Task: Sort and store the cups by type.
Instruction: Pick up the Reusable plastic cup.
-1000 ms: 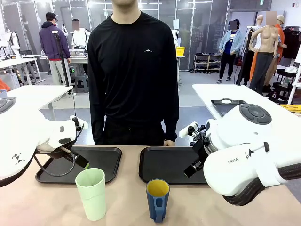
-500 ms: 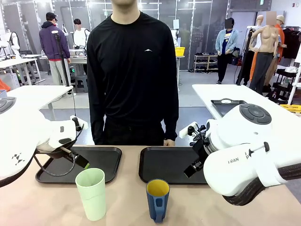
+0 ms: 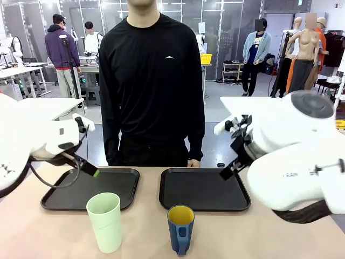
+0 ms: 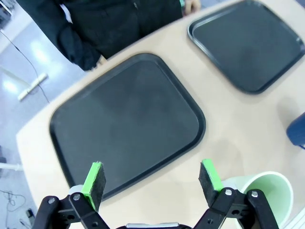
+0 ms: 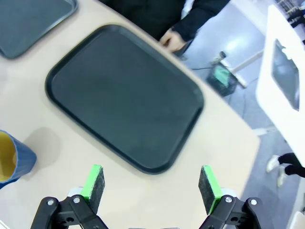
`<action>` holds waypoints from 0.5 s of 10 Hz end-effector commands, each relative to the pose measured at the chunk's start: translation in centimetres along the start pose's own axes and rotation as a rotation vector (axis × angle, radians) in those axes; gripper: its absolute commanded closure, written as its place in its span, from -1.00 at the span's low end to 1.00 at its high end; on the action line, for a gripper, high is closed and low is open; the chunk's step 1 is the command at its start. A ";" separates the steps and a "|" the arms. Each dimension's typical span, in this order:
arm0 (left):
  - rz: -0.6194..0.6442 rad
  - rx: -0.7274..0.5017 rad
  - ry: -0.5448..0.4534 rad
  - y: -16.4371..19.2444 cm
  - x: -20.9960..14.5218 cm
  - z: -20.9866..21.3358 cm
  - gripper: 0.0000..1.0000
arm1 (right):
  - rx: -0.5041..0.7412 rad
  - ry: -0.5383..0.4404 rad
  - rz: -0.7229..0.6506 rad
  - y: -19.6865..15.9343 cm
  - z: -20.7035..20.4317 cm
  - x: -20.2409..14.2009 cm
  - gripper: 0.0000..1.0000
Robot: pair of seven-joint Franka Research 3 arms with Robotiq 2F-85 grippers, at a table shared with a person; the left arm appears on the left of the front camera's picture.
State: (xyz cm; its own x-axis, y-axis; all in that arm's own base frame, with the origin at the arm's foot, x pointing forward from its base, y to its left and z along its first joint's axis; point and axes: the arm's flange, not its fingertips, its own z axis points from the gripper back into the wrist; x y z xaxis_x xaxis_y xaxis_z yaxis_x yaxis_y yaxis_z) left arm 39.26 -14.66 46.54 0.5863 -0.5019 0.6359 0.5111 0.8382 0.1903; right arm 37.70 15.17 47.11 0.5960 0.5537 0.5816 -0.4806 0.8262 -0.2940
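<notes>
The left wrist view's bottom edge crops the mint tumbler [image 4: 261, 193]; its right edge leaves a dark sliver, probably the blue mug [image 4: 298, 131]. The right wrist view's left edge halves that mug, and a second tray [image 5: 33, 19] runs off its top corner.

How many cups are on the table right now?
2. The mint-green tumbler stands on the robot's side of the left tray; the blue mug stands on the robot's side of the right tray. Neither is on a tray.
</notes>
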 end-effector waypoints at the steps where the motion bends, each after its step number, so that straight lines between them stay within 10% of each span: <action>1: -0.012 0.083 -0.007 -0.8 1.3 3.7 -1.00 | -0.097 -0.004 -0.006 1.8 4.3 2.0 -1.00; 5: -0.027 0.139 -0.072 -3.8 2.4 7.8 -1.00 | -0.209 -0.080 0.015 4.2 10.4 2.5 -1.00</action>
State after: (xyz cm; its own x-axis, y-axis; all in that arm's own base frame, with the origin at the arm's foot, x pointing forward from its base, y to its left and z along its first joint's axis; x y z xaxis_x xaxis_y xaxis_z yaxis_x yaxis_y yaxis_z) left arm 34.53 -16.77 53.88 0.5129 -0.5128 0.6884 0.4451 0.8446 0.2975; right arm 30.92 18.72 56.29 0.5148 0.5796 0.6316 -0.3816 0.8147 -0.4366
